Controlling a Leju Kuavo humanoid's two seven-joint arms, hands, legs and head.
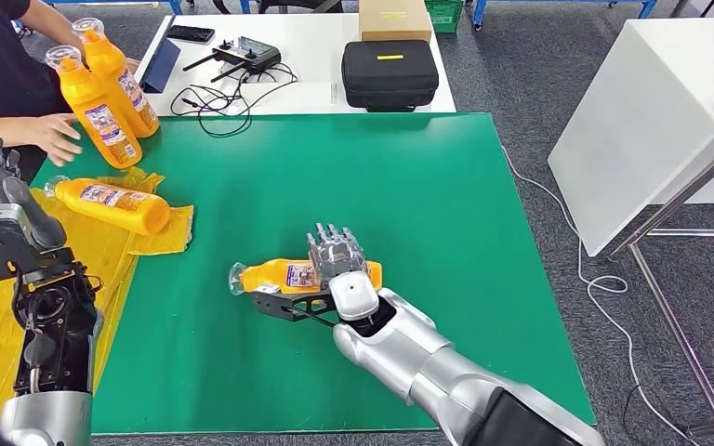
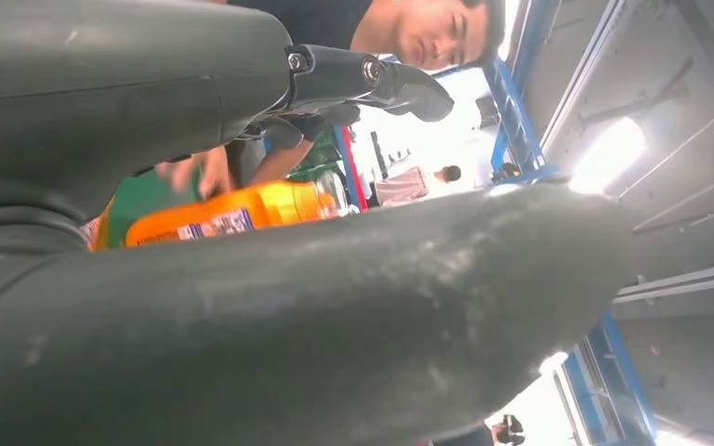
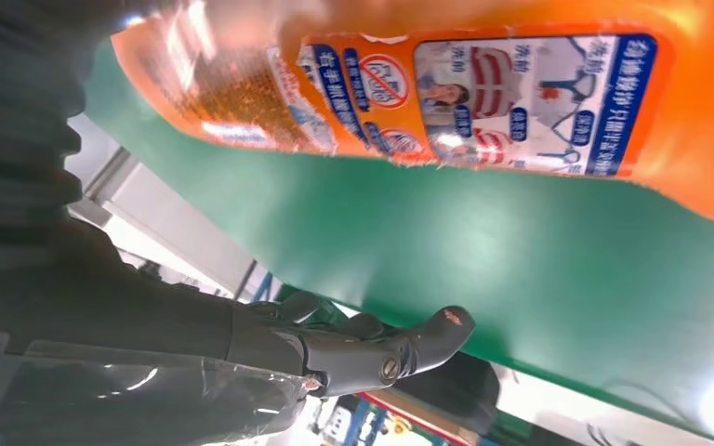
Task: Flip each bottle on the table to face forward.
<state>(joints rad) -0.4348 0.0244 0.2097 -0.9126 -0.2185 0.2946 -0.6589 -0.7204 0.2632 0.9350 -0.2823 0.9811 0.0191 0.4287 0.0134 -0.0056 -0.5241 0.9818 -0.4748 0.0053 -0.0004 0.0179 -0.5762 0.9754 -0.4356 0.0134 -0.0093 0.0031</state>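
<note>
An orange bottle (image 1: 279, 276) lies on its side on the green table (image 1: 446, 214), cap toward my left, label up. My right hand (image 1: 337, 255) lies over its base end with the fingers stretched out; in the right wrist view the bottle (image 3: 521, 102) is close and one finger (image 3: 428, 339) stands apart from it. A second orange bottle (image 1: 112, 204) lies on a yellow cloth (image 1: 163, 237) at the left. Two more bottles (image 1: 98, 107) stand upright at the far left corner beside a person's hand (image 1: 51, 135). My left hand (image 1: 0, 186) is raised at the left edge, holding nothing.
Behind the green table a white table (image 1: 325, 93) carries a black case (image 1: 390, 74), a controller (image 1: 246, 53), cables and a cardboard box (image 1: 394, 19). A white bench (image 1: 651, 121) stands to the right. A person sits at the far left.
</note>
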